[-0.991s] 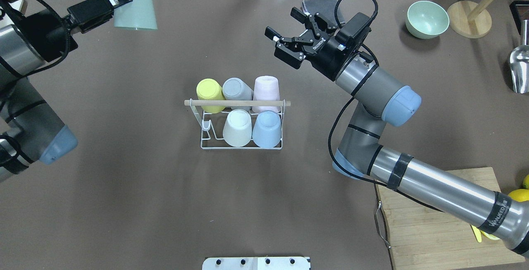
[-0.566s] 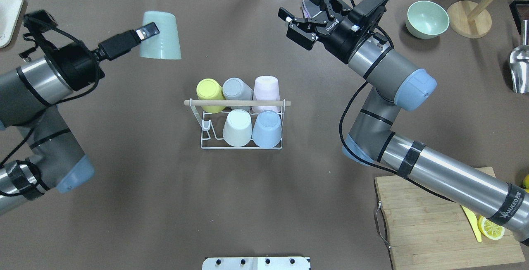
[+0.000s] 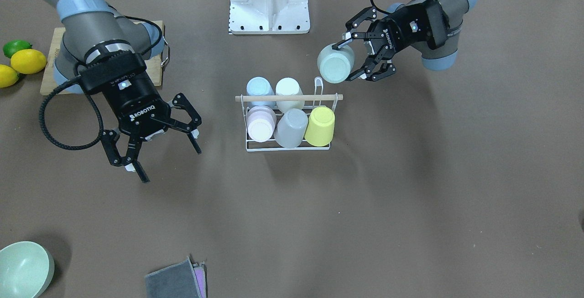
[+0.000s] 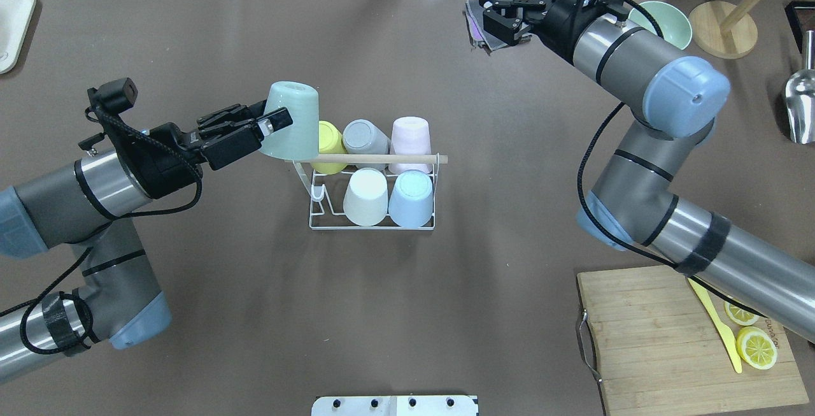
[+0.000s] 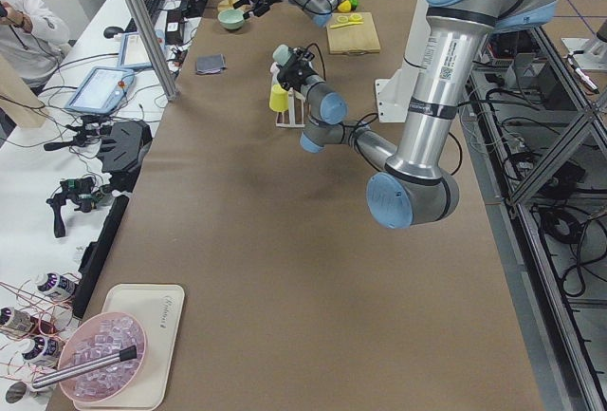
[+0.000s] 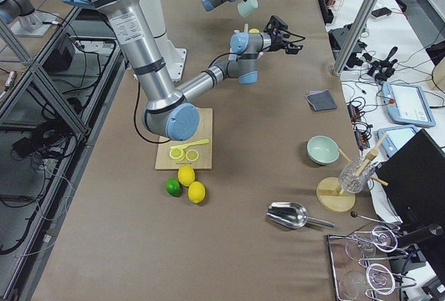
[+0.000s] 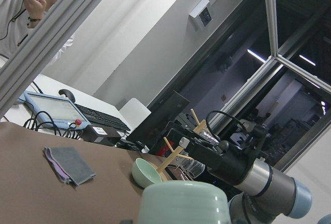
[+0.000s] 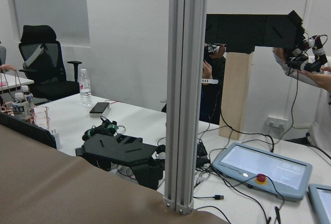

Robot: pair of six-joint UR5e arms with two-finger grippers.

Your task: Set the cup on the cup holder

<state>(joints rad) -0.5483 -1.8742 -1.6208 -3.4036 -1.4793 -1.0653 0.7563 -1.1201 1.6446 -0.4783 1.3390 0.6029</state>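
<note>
My left gripper (image 4: 279,124) is shut on a mint green cup (image 4: 294,120), held upside down and tilted above the left end of the cup holder (image 4: 316,215). The holder is a white wire rack with a wooden rod handle (image 4: 375,158). It carries yellow, grey, pink, white and blue cups, all upside down. One loop peg (image 4: 318,194) at its near left corner is bare. In the front view the cup (image 3: 335,64) hangs just beside that peg (image 3: 318,86). My right gripper (image 4: 485,14) is open and empty at the far right, also seen in the front view (image 3: 171,165).
A grey cloth (image 4: 476,20) lies under my right gripper, with a green bowl (image 4: 662,37) and a wooden stand (image 4: 722,28) beyond. A cutting board (image 4: 662,346) with lemon slices and a yellow knife sits near right. A metal scoop (image 4: 801,107) is at the right edge, a white tray (image 4: 13,21) far left.
My left arm has carried the mint cup from the far left corner to the rack's left end. My right arm has drawn back towards the far right, still open.
</note>
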